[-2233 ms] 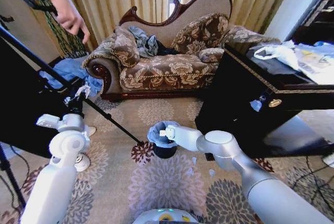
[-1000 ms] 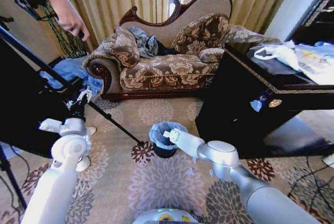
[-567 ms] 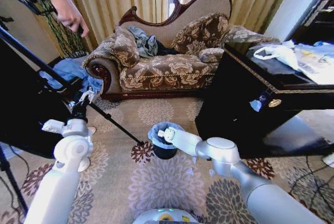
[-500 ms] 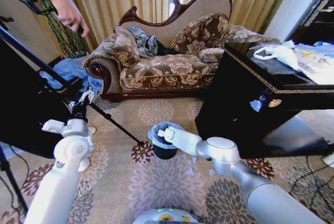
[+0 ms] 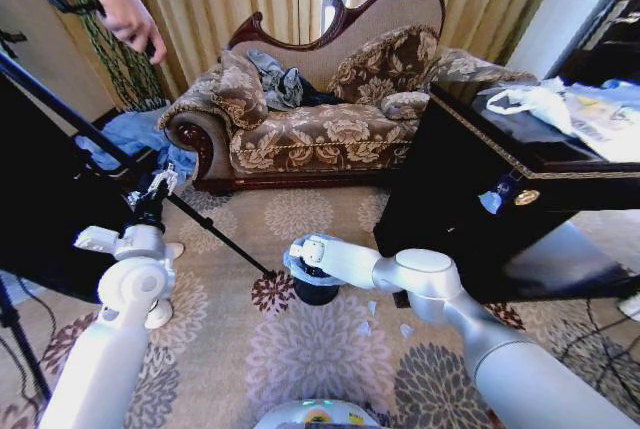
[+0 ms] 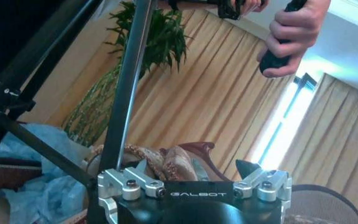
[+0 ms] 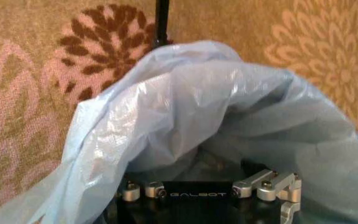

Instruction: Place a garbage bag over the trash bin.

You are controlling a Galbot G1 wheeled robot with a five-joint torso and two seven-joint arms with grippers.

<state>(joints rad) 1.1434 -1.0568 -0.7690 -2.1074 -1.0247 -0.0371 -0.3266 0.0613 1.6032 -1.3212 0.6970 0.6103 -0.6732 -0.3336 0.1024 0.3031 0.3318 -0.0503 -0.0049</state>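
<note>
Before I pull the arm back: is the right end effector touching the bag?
Touching. In the right wrist view the bag drapes over and around the right end effector, its film lying against the body.

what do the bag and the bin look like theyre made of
The bag: thin pale blue see-through plastic film, judging by its crinkles and glossy highlights. The bin: plain black, smooth and dull, probably hard plastic, though metal can't be ruled out; the bag hides its rim.
</note>
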